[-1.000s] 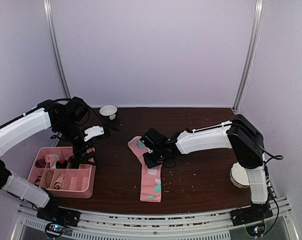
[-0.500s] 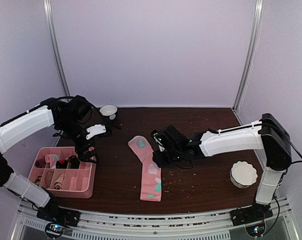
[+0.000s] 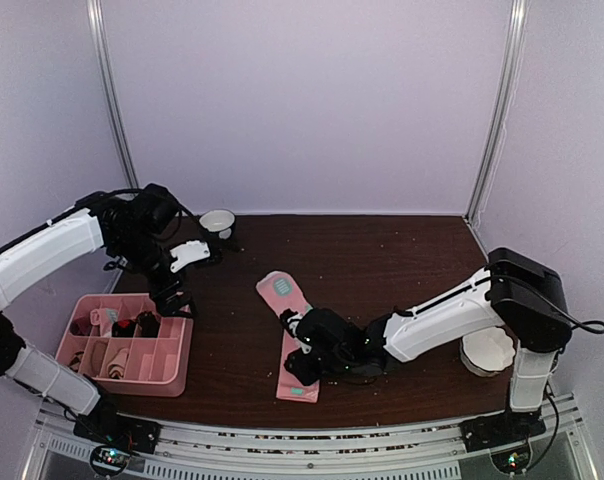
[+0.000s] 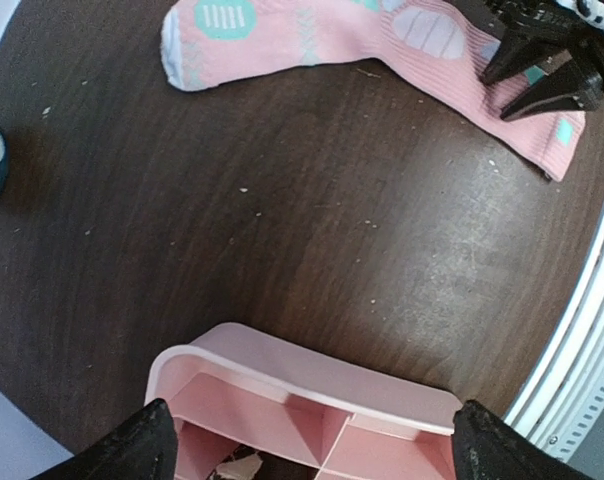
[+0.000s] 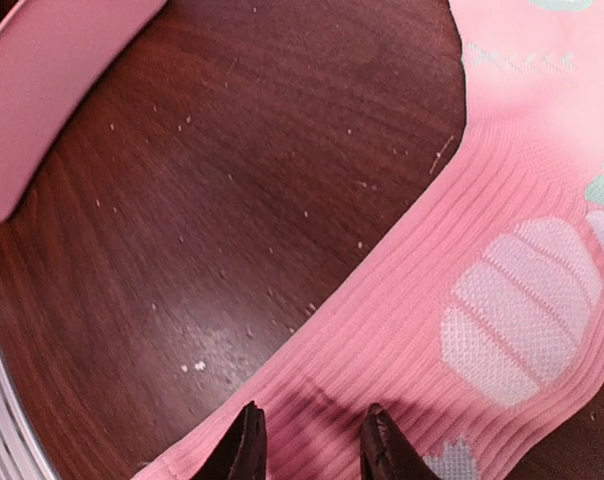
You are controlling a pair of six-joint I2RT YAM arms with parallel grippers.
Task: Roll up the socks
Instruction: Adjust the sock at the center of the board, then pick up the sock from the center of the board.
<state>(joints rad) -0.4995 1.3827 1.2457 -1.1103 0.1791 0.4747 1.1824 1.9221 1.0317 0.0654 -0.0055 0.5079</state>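
Right end effector, fingers parted over the six-o'clock cuff of the sock, may snag one layer, skewing the roll; left end effector hangs spread-fingered above the tray.

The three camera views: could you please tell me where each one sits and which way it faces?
Top external: high behind the bases, looking down over the dark wooden table; both arms show.
Left wrist: on the left arm, facing down at the pink divided plastic tray; left gripper fingertips frame it.
Right wrist: close over the long pink sock; right gripper fingertips show.
Shared: both wrist views show that sock.
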